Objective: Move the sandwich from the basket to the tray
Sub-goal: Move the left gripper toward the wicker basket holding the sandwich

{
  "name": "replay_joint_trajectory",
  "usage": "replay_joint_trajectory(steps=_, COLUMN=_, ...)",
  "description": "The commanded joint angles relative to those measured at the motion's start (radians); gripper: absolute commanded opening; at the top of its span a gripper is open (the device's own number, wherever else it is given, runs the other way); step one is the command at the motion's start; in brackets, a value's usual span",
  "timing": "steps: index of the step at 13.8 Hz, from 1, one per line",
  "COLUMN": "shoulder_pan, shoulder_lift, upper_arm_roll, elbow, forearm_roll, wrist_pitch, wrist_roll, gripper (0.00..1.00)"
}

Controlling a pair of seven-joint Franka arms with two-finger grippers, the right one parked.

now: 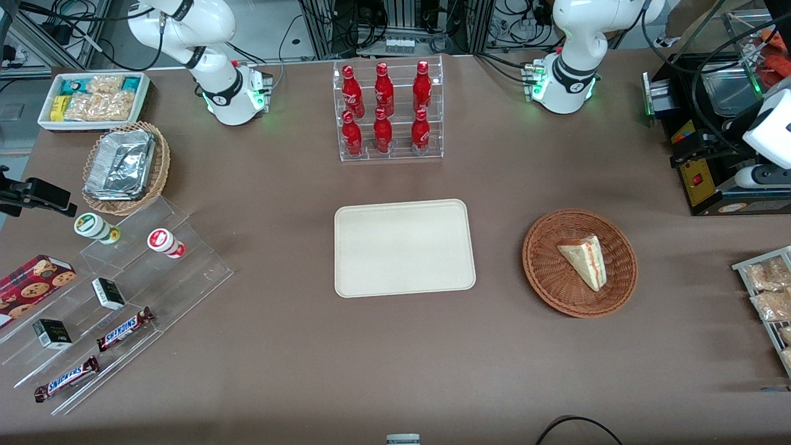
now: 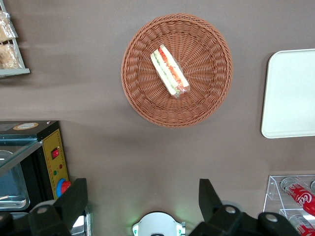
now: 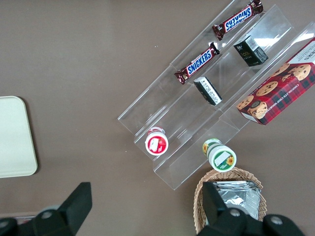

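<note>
The sandwich (image 1: 584, 259) is a pale triangular wedge with red and green filling. It lies in the round reddish-brown wicker basket (image 1: 537, 272), toward the working arm's end of the table. The cream tray (image 1: 405, 247) lies flat at the table's middle, beside the basket, with nothing on it. In the left wrist view my left gripper (image 2: 142, 187) is open and empty. It hangs high above the bare table between the arm's base and the basket (image 2: 142, 108). The sandwich (image 2: 170, 71) and a tray edge (image 2: 290, 93) show below it.
A clear rack of red bottles (image 1: 389, 111) stands farther from the front camera than the tray. A black box with a red button (image 1: 704, 179) and a rack of snack bags (image 1: 766, 290) stand at the working arm's end. Clear snack steps (image 1: 123, 290) and a tan foil basket (image 1: 126, 167) stand at the parked arm's end.
</note>
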Motion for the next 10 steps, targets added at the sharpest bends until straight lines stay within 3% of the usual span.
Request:
replay_joint_trajectory(steps=1, shoulder_pan=0.006, shoulder_lift=-0.006, upper_arm_roll=-0.007, elbow=0.007, forearm_roll=-0.004, wrist_pitch=-0.011, wrist_roll=0.008, gripper=1.0)
replay_joint_trajectory(steps=6, shoulder_pan=-0.01, shoulder_lift=0.012, upper_arm_roll=-0.015, elbow=-0.034, forearm_roll=-0.005, wrist_pitch=0.007, wrist_roll=0.008, gripper=1.0)
replay_joint_trajectory(steps=10, shoulder_pan=-0.011, shoulder_lift=0.009, upper_arm_roll=-0.023, elbow=-0.176, forearm_roll=-0.007, wrist_pitch=0.151, wrist_roll=0.005, gripper=1.0)
